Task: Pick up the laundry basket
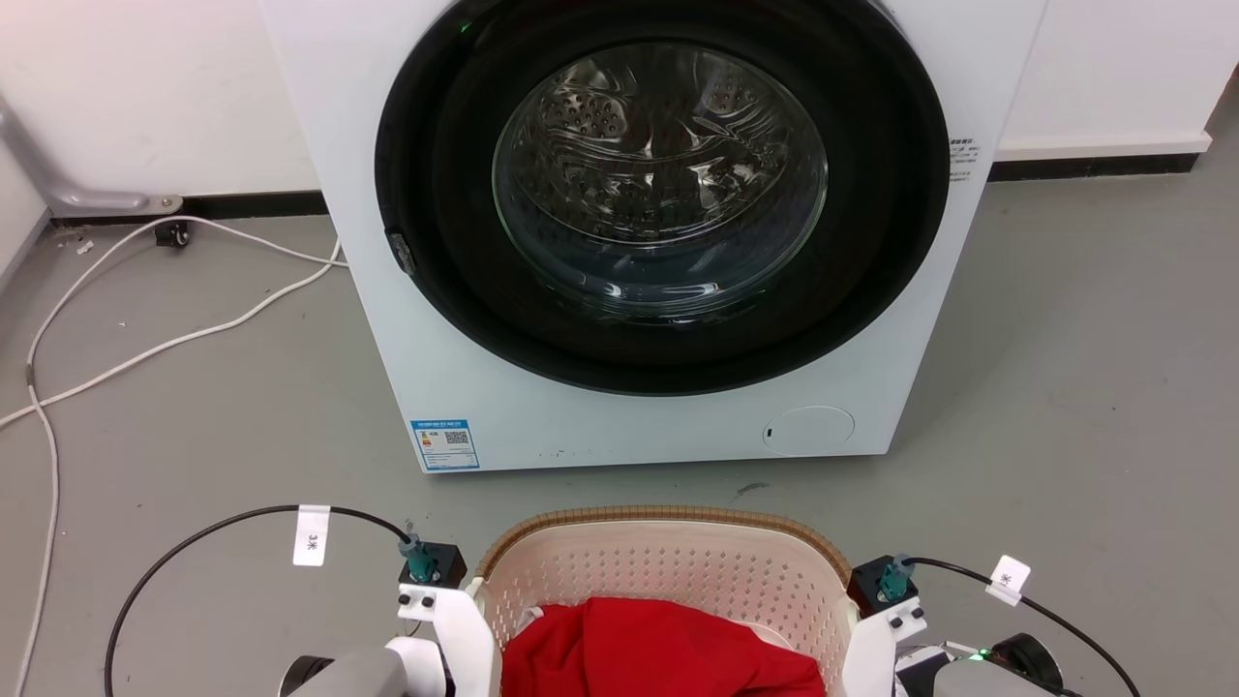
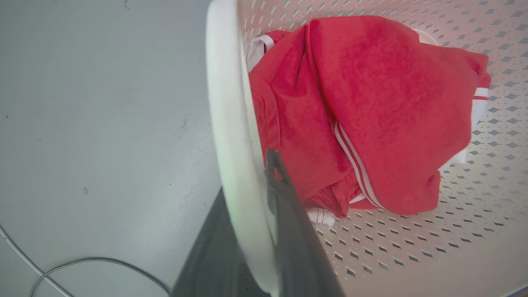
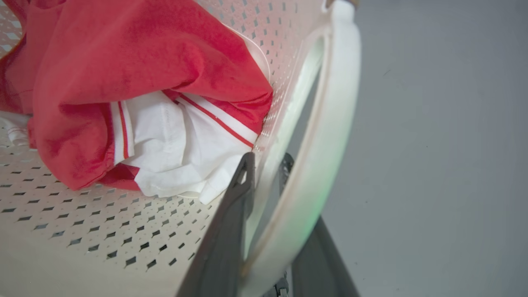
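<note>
The laundry basket (image 1: 658, 514), cream and perforated with a brown woven-look rim, lies at the bottom centre of the head view, just in front of the washer. It holds a red garment (image 1: 658, 647) with white stripes and white cloth (image 3: 173, 156). My left wrist mount (image 1: 433, 592) and right wrist mount (image 1: 886, 592) flank the basket's two sides. In the left wrist view my left gripper (image 2: 247, 173) straddles the white side handle (image 2: 226, 123), one finger inside the basket and one outside. My right gripper (image 3: 268, 159) clamps the other white handle (image 3: 330, 123) the same way.
A white front-loading washer (image 1: 465, 387) with its round glass door (image 1: 658, 184) closed stands directly beyond the basket. White cables (image 1: 145, 348) trail over the grey floor at the left. Black wrist cables (image 1: 223, 528) loop beside both arms.
</note>
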Controlling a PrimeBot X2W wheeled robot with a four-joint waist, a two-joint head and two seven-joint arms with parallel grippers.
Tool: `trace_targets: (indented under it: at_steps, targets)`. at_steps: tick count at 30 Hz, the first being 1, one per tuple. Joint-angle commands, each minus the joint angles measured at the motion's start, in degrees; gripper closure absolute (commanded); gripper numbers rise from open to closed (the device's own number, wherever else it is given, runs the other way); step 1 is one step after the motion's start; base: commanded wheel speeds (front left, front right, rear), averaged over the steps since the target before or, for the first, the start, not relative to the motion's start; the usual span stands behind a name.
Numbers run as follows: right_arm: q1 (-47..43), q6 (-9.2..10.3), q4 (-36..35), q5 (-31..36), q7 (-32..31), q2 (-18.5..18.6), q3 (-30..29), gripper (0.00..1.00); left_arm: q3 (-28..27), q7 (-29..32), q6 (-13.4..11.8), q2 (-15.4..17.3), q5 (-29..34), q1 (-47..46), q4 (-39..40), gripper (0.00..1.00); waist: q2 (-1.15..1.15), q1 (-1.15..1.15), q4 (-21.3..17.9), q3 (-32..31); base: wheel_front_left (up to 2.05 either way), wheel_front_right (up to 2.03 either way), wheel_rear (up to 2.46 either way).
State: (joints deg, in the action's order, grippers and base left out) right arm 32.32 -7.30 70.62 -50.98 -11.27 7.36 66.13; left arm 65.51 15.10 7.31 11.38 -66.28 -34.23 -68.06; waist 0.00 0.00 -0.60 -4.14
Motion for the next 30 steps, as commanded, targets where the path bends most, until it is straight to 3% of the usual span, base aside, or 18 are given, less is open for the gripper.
trace_targets:
  at_steps: [1,30]
  targets:
    - [0.19,-0.34,0.22,-0.13,-0.08,0.22,0.87,1.00,0.11,-0.89,0.21,0.43,-0.17,-1.11,0.15,1.00,0.00,0.00,-0.03,-0.02,0.00,0.00,0.00]
    - [0.60,-0.34,0.77,-4.08,0.64,0.34,4.78,1.00,2.81,-1.32,0.21,0.03,-2.92,-1.74,-0.26,1.00,0.00,0.00,0.02,0.23,0.00,0.00,0.00]
